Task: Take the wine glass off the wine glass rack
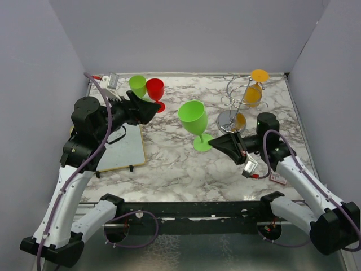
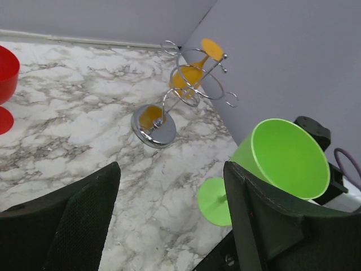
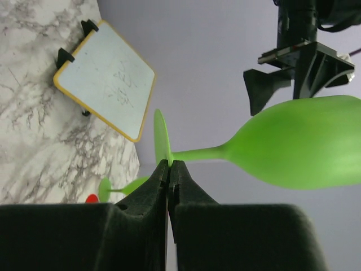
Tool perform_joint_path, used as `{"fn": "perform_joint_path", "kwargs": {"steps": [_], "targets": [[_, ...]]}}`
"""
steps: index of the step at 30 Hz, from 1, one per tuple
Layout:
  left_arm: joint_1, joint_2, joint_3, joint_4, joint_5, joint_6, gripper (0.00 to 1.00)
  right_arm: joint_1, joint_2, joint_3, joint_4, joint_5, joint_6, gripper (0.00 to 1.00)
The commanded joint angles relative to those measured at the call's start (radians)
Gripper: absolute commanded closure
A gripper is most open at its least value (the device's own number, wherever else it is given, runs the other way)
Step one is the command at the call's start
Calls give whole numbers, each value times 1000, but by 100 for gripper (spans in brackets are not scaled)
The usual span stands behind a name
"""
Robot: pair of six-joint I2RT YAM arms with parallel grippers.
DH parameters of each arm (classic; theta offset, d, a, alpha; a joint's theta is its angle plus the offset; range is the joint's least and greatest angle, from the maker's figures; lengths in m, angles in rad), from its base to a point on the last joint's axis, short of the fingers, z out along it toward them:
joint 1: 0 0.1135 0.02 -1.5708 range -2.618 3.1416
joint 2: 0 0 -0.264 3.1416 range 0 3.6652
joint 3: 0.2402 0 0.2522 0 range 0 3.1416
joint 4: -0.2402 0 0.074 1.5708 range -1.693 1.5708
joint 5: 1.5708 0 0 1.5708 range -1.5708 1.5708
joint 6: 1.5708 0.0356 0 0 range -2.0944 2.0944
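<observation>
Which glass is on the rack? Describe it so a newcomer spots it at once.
Go to the far right corner of the marble table, where the silver wire rack stands. An orange wine glass hangs from its looped arms, foot up. It is the only orange glass: the central green glass, far-left green glass and red glass are off the rack.

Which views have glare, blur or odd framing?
Top external: evenly lit, sharp, soft shadows only. Left wrist: chrome base of the wine glass rack mirrors orange; own fingers dark, slightly soft. Right wrist: scene turned sideways, green glass crisp.
</observation>
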Motion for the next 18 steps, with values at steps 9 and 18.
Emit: {"fn": "perform_joint_path", "kwargs": {"steps": [9,18], "targets": [[3,64,66,-267,255,53,23,277,38,-53,33,307,-68,99],[3,70,91,-389,233,178,26,342,58,-72,58,439,-69,99]]}}
